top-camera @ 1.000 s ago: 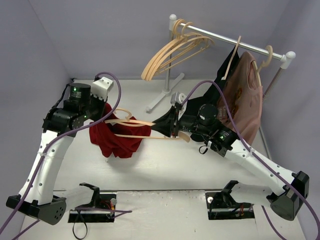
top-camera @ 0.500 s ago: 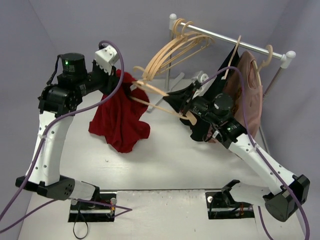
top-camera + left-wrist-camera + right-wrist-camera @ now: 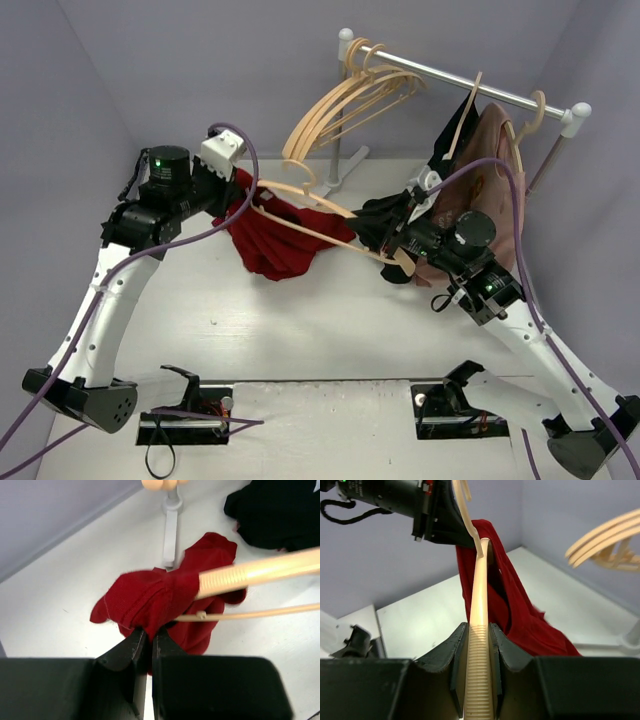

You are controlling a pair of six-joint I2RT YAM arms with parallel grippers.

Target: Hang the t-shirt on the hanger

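The left arm (image 3: pixel 105 300) is raised over the left-centre of the bench (image 3: pixel 300 340), and its jaws are closed tight, the two fingers pressed together with a fold of the t-shirt (image 3: pixel 280 245) pinched between them. The left wrist view shows the red cloth (image 3: pixel 150 600) bunched just ahead of that pinch and hanging down from it in a loose clump. From above, its lower edge looks close to the bench surface, though I cannot tell whether it touches.

The right arm (image 3: pixel 500 300) reaches in from the right, and its jaws are clamped on the ribbed end of one arm of the hanger (image 3: pixel 345 243), open only as far as the wood allows. In the right wrist view the pale wood (image 3: pixel 479 645) runs straight out from between the fingers and up to the shirt (image 3: pixel 505 600), which drapes over its far part. The hanger lies roughly level between the two arms, its free end buried in the red cloth near the left jaws. The left wrist camera shows that ribbed arm (image 3: pixel 250 572) entering the fabric.

At the back a rack (image 3: pixel 470 85) carries a cluster of spare wooden hangers (image 3: pixel 335 115), a black garment (image 3: pixel 440 180) and a pink printed shirt (image 3: pixel 495 190), all well apart from the red one
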